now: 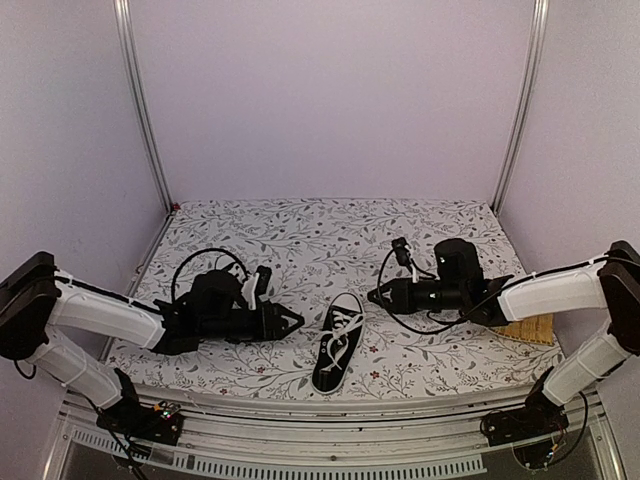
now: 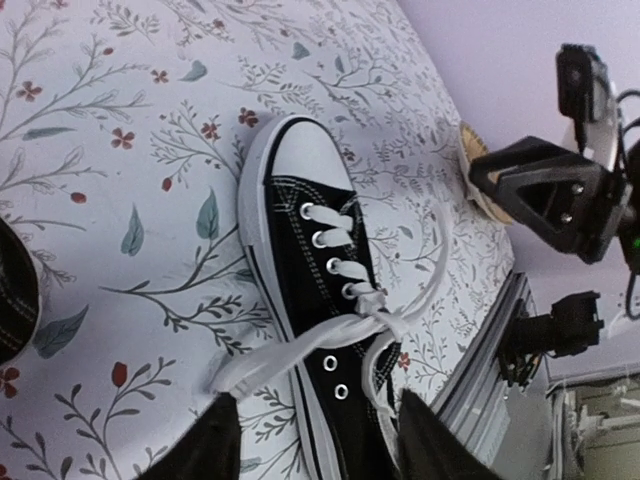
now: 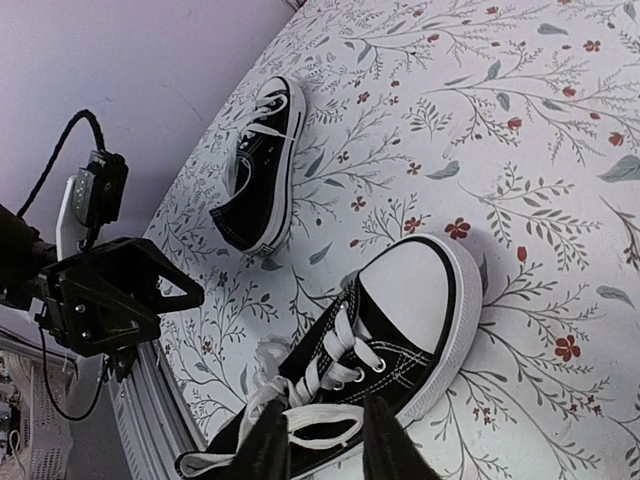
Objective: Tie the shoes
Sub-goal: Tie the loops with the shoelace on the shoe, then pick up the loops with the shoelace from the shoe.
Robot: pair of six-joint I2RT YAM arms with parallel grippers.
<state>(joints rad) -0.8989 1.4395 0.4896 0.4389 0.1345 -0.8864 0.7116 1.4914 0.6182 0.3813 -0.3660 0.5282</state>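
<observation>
Can't see heel of near shoe (image 2: 320,290) in left wrist view, cut by btm edge. Get only a sliver of 2nd shoe (image 2: 12,290) at left edge. Lose lace (image 3: 335,350) ends behind right fingers (image 3: 270,445). Can't tell lace state in top view, too small.

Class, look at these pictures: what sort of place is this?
Probably a robotics lab test cell: two robot arms bolted to a metal rail, a table under floral cloth, and plain walls framed by aluminium posts.
</observation>
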